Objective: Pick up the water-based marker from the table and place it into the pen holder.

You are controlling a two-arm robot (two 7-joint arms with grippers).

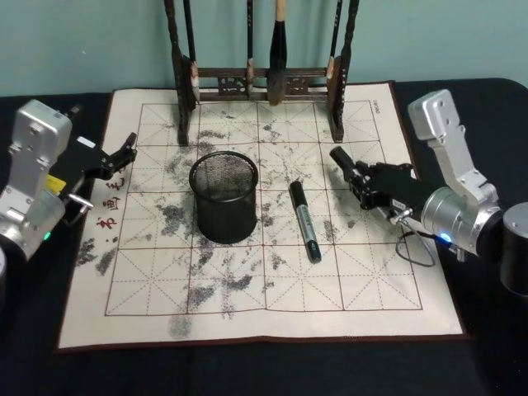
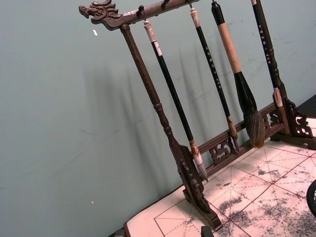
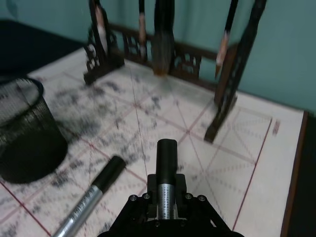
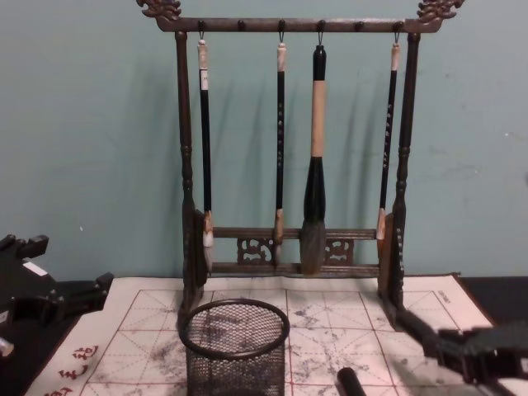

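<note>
One marker lies flat on the ink-stained mat (image 1: 247,305), just right of the mesh pen holder (image 1: 223,196), not touching it. Right claw (image 1: 339,155) sits near the marker's cap end, pinched narrow, holding the water-based marker. Left claw (image 1: 125,151) is at the mat's left edge, parted, empty. Brush rack (image 1: 264,82) stands behind.

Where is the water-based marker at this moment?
In the head view the water-based marker is held in the right pincer, right of the pen holder.
</note>
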